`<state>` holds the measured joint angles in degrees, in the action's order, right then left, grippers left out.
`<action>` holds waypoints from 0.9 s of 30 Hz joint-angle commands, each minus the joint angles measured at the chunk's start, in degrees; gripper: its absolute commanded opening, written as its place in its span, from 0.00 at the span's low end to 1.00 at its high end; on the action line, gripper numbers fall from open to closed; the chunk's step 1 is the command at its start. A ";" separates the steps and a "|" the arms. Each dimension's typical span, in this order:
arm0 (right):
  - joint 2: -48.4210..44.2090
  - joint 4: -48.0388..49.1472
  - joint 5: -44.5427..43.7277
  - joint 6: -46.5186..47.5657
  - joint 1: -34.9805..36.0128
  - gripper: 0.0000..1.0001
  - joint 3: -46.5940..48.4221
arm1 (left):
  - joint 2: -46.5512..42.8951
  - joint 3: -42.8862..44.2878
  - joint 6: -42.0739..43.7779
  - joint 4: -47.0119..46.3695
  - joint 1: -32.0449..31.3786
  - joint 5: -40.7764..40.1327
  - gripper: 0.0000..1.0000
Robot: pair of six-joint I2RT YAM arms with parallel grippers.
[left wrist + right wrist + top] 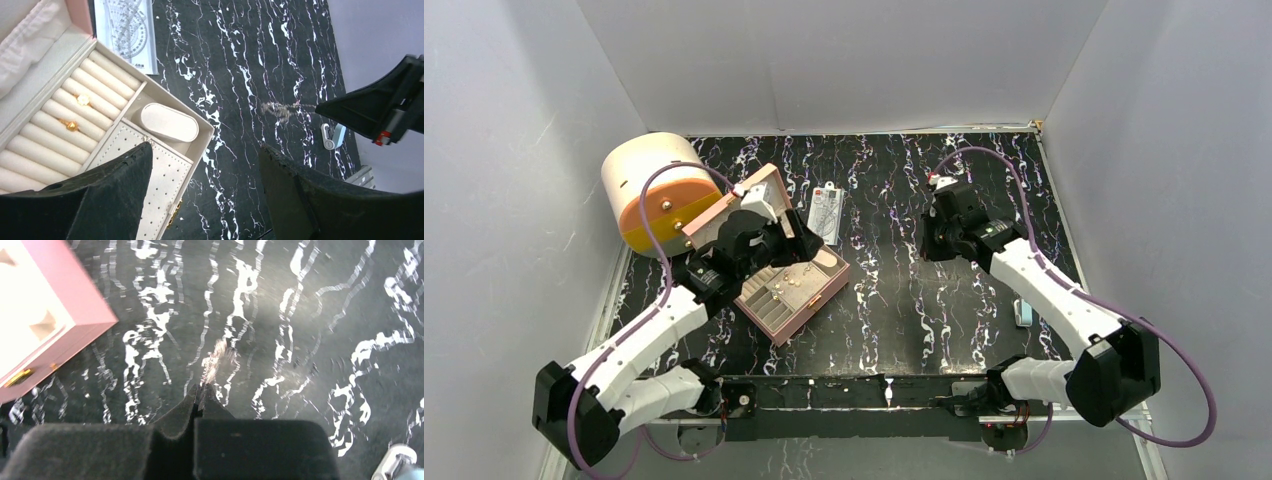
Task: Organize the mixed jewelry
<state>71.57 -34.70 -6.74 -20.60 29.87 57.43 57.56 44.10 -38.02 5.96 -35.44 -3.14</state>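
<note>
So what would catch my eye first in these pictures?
The open pink box at left, with gold pieces tucked in its cream rolls and the open left gripper above it. Right of the box, the right gripper pinches a thin chain over the black marbled table.

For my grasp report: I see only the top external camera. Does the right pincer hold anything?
Observer: Yes. In the right wrist view the right pincer is shut on a thin chain piece, which sticks out beyond the tips.
Operator: Is the left pincer busy too?
Observer: No. The left wrist view shows the left pincer open and empty, over the corner of the open box.
Operator: Is any jewelry in the box?
Observer: Two gold pieces sit between the cream rolls.
</note>
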 commanded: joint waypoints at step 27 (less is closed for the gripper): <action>7.06 16.62 41.94 17.47 2.59 0.00 23.08 | 10.38 26.22 12.49 0.45 14.69 34.17 0.68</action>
<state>76.58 -23.57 31.90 -4.21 31.75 76.90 67.40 68.12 -24.12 8.10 -24.62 28.97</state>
